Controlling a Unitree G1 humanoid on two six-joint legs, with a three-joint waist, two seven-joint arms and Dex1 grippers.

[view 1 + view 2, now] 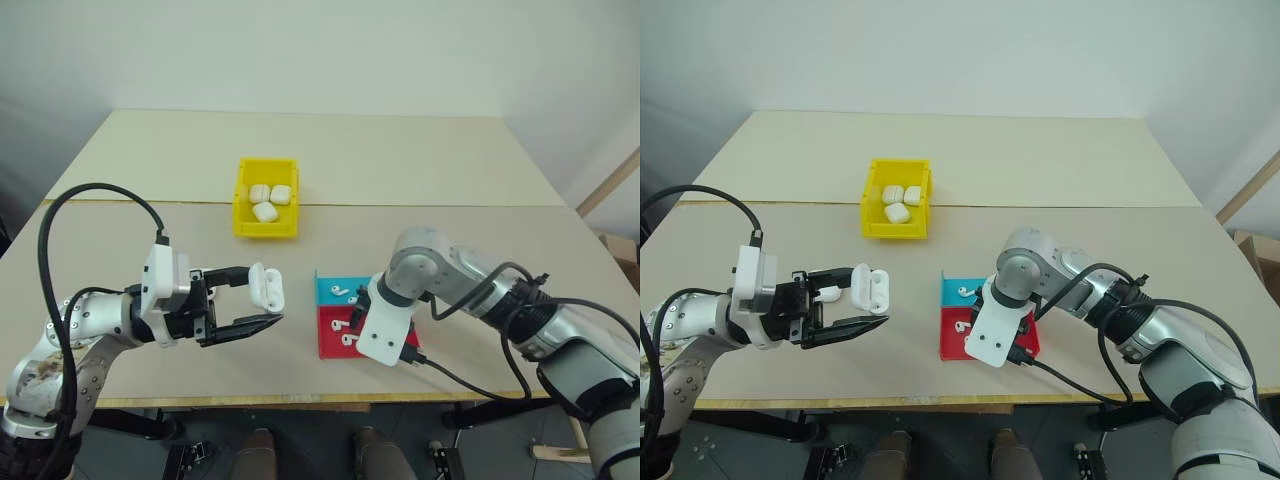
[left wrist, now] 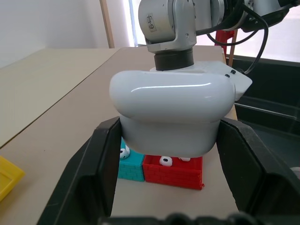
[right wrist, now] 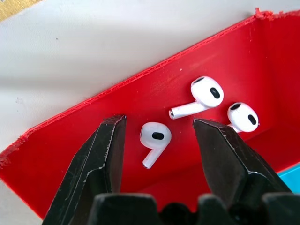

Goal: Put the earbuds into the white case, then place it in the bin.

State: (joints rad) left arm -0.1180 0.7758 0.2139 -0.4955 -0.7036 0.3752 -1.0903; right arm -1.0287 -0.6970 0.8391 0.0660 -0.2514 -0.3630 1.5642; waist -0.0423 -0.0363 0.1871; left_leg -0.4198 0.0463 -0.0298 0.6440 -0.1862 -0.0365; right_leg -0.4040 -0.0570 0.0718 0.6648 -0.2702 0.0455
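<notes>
Five white cases in all: three [image 1: 270, 198] lie inside the one yellow bin [image 1: 243, 208], and two are outside it. Two shallow trays sit together, one blue [image 1: 330, 288], one red [image 1: 332, 338]. Three earbuds [image 3: 154, 140] lie in the red tray.

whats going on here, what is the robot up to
The left gripper holds a white case with its lid open, above the table. The right gripper points down into the red tray, fingers open around one earbud, not yet gripping it. The yellow bin already holds three cases.
</notes>
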